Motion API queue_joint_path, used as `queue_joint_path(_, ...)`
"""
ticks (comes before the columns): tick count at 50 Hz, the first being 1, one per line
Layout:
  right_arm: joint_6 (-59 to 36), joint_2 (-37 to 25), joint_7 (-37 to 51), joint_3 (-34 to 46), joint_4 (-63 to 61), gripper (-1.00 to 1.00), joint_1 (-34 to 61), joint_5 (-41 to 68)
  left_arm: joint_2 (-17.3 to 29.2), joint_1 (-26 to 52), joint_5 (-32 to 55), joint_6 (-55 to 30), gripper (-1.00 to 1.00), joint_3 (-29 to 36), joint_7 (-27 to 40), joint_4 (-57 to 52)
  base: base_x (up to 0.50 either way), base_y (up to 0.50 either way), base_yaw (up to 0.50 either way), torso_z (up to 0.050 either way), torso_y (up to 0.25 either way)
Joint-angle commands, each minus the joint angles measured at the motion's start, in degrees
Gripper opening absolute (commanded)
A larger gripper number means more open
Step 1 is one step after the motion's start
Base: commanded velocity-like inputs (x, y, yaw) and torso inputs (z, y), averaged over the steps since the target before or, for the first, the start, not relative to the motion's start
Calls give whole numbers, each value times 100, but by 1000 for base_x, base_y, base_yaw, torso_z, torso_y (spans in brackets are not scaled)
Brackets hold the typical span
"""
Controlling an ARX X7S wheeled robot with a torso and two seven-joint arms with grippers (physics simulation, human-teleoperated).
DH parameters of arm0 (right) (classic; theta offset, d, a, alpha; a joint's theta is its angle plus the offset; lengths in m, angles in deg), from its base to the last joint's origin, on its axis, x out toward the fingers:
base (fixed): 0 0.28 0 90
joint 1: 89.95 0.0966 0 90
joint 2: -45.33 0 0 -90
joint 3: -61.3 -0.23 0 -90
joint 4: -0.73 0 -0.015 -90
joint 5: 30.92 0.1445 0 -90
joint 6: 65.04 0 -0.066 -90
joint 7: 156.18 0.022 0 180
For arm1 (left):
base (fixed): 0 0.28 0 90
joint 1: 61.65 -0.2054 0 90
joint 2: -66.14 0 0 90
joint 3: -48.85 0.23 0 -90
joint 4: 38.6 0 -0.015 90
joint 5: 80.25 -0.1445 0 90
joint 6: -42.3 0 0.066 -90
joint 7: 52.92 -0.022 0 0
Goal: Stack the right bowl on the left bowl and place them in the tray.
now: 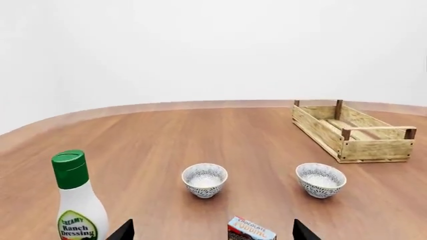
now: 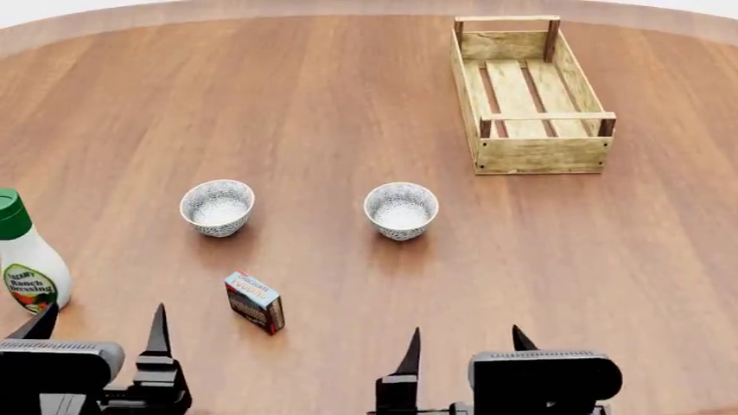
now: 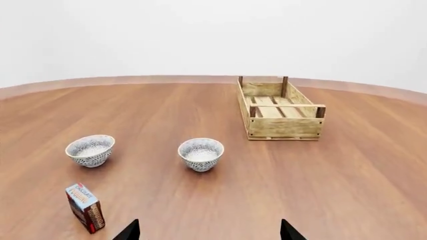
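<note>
Nothing of the task had yet been done when these views were taken. Nearest the robot, the left gripper [image 2: 98, 333] and the right gripper [image 2: 461, 346] hung low over the near edge of the desk [image 2: 346, 104], each with its dark fingers [image 2: 158, 333] spread apart and holding nothing.

Just beyond them, a small printed pudding box [image 2: 255, 301] stood between the two arms, and a ranch dressing bottle [image 2: 26, 255] with a green cap stood upright at the far left. Neither belonged to the job.

Farther out, the left bowl [image 2: 217, 207] and the right bowl [image 2: 402, 209] sat mouth-up on the wood, well apart and roughly level with each other, both patterned and apparently empty. The right bowl had not been lifted, and no gripper was touching either one.

Farthest of all, to the right, the tray [image 2: 542, 156], a long slatted light-wood crate with darker corner posts, lay empty with one short end toward the robot.

Judged from this layout, every step was still ahead: the right bowl to be grasped, carried left and nested in its partner, then the pair moved far and right into the tray. The pudding box, just near of the left bowl, looked like the one thing that might crowd a reach.
</note>
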Motion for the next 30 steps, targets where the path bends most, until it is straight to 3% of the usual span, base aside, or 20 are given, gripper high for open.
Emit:
queue_joint_path(1, -1501, -104, 126, -165, -755, 100, 853, 393, 169, 707, 159, -1165, 100, -4, 140, -861, 0, 0, 0, 0, 0)
queue_joint_path(16, -2783, -169, 479, -379, -1620, 100, 1593, 676, 311, 1271, 355, -2117, 100, 21, 226, -1636, 0, 0, 0, 0, 0)
queue_joint_path(30, -3036, -233, 514, -439, -1881, 100, 1669, 837, 368, 1298, 451, -2300, 100, 29, 262, -1937, 0, 0, 0, 0, 0)
